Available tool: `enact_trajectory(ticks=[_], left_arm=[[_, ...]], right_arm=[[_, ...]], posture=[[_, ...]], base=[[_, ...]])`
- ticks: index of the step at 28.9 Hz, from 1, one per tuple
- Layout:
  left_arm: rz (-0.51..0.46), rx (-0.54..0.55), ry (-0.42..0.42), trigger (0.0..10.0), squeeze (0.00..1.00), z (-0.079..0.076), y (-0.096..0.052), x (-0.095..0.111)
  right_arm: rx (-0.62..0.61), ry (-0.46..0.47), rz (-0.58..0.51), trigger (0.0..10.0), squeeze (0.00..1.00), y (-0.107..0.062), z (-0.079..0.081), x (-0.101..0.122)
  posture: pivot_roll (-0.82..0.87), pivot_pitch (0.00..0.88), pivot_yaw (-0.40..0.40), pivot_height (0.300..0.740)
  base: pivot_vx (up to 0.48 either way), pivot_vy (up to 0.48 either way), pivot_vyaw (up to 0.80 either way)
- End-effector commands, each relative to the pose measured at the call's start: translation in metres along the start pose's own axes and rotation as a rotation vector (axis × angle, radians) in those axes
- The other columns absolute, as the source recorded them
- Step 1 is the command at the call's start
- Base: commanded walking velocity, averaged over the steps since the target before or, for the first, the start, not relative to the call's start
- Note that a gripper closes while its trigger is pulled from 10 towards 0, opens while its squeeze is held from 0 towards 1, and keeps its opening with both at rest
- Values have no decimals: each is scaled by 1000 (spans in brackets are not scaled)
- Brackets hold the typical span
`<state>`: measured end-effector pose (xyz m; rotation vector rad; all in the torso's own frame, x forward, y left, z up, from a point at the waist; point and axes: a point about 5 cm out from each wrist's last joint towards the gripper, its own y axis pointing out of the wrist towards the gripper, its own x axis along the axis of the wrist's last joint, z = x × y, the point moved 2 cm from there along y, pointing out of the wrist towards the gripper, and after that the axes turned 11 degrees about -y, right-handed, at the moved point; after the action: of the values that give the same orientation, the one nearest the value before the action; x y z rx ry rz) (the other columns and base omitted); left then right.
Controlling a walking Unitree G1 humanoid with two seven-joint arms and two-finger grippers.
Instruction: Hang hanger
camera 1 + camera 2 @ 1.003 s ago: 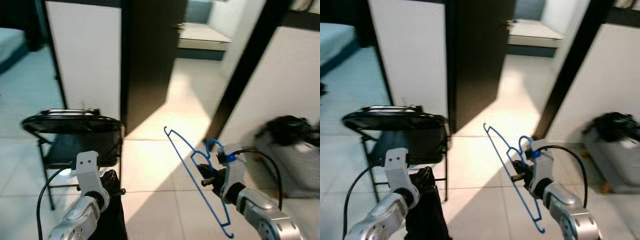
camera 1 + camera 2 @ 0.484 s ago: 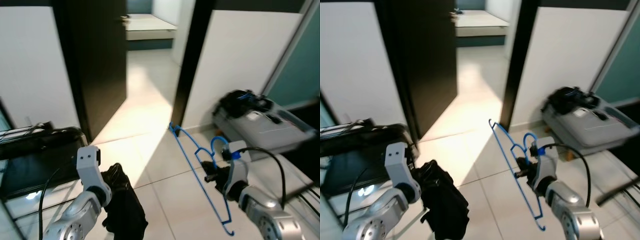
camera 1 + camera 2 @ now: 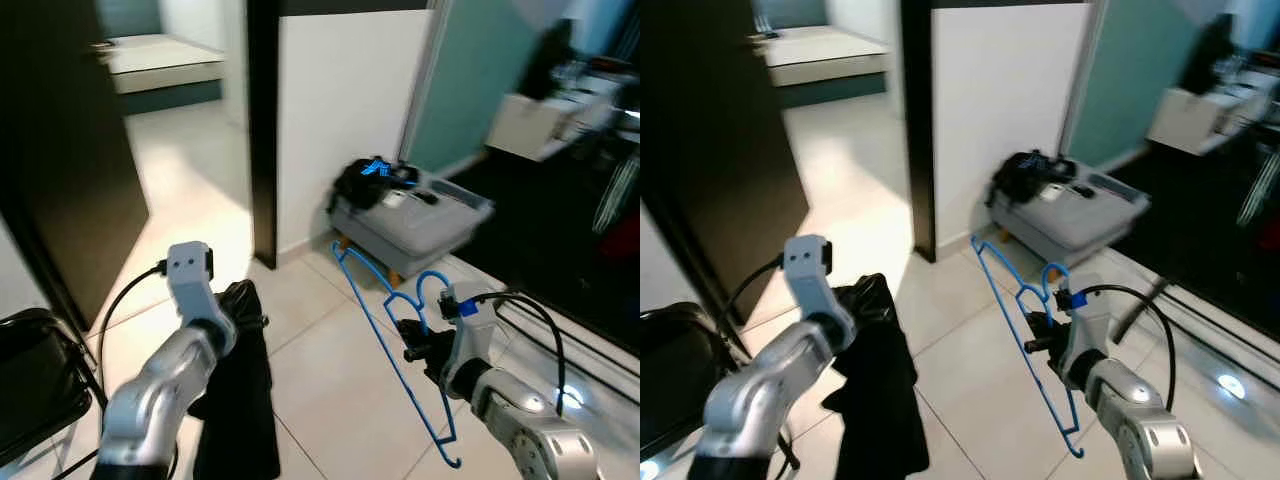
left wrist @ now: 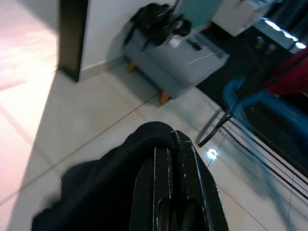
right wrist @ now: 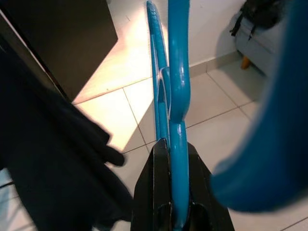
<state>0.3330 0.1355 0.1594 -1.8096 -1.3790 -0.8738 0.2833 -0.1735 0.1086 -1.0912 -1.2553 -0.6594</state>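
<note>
A blue wire hanger (image 3: 392, 335) hangs tilted in front of me, held near its hook by my right gripper (image 3: 413, 343), which is shut on it. In the right wrist view the hanger (image 5: 171, 86) runs up between the black fingers (image 5: 155, 187). My left gripper (image 3: 862, 300) is shut on a black garment (image 3: 878, 390) that droops toward the floor. In the left wrist view the dark cloth (image 4: 110, 178) wraps over the closed fingers (image 4: 166, 178).
A grey storage box (image 3: 415, 215) with a black bag (image 3: 368, 182) on it stands by a white wall. A dark door (image 3: 60, 180) is open at left toward a bedroom. A black folding chair (image 3: 35, 385) sits at lower left. Dark floor rails (image 3: 570, 340) run at right.
The camera has swung to the right: the doorway and chair slid left, the grey box moved to centre, and a teal wall and dark area came into view. Both grippers keep their hold.
</note>
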Motion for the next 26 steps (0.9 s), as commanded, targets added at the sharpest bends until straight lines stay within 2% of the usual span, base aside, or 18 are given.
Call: enact_trajectory(ticks=[1, 3, 7, 10, 12, 13, 16, 22, 26], left_arm=[[-91, -112, 29, 10000, 0, -37, 27, 40], [-135, -130, 58, 10000, 0, -52, 40, 62], [-145, -116, 69, 10000, 0, -54, 43, 67], [-151, -99, 78, 10000, 0, -53, 45, 70], [-160, 3, 136, 10000, 0, -38, 46, 76], [-167, 56, 159, 10000, 0, -28, 46, 79], [-167, 56, 159, 10000, 0, -28, 46, 79], [-184, 195, 180, 10000, 0, -4, 48, 91], [-186, 218, 181, 10000, 0, -2, 50, 93]], right_arm=[[49, 9, -4, 10000, 0, 5, 8, 4], [102, 17, -36, 10000, 0, 5, 18, 13], [135, 34, -66, 10000, 0, 4, 23, 19], [163, 56, -91, 10000, 0, 2, 27, 24], [298, 32, -140, 10000, 0, -14, 36, 38], [343, 3, -133, 10000, 0, -23, 35, 39], [343, 3, -133, 10000, 0, -23, 35, 39], [401, -56, -78, 10000, 0, -44, 24, 37], [431, -78, -56, 10000, 0, -48, 26, 36]], posture=[[-68, 0, 37, 740], [-71, 0, 45, 740], [-75, 0, 50, 740], [-79, 0, 52, 740], [-85, 0, 57, 740], [-86, 0, 59, 740], [-86, 0, 59, 740], [-92, 0, 61, 740], [-90, 0, 62, 740]], base=[[0, 0, -800], [0, 0, -800], [0, 0, -800], [0, 0, 0], [0, 0, 0], [0, 0, 0], [0, 0, 0], [0, 0, 0], [0, 0, 0]])
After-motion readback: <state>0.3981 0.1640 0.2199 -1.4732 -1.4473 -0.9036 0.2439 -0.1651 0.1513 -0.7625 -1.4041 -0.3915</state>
